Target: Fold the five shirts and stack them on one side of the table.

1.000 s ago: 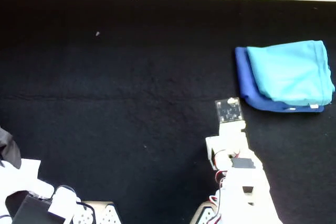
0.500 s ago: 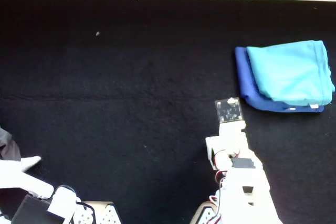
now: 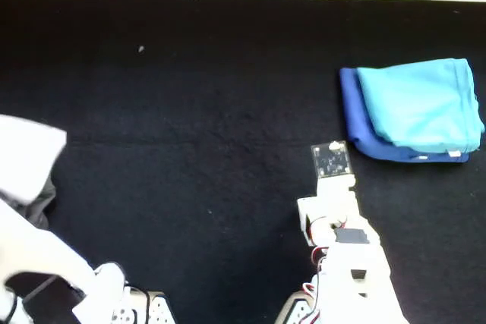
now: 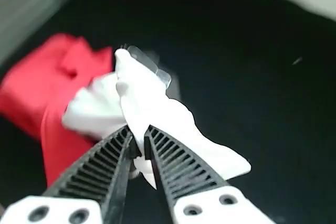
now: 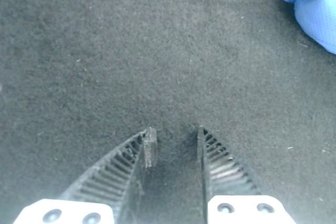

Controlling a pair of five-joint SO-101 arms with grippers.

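My left gripper is shut on a white shirt, which hangs crumpled from the jaws. A red shirt lies bunched just beyond it. In the high view the white shirt is raised at the table's left edge, above the left arm. A light blue shirt lies folded on a folded dark blue shirt at the right side. My right gripper rests open on bare black cloth, with a corner of the dark blue shirt off to one side.
A black cloth covers the table. The right arm stands at the front, left of the folded stack. A grey fold shows under the white shirt at the left edge.
The left arm has risen and swung inward at the left edge, carrying the white shirt up over the table. The right arm has stayed put.
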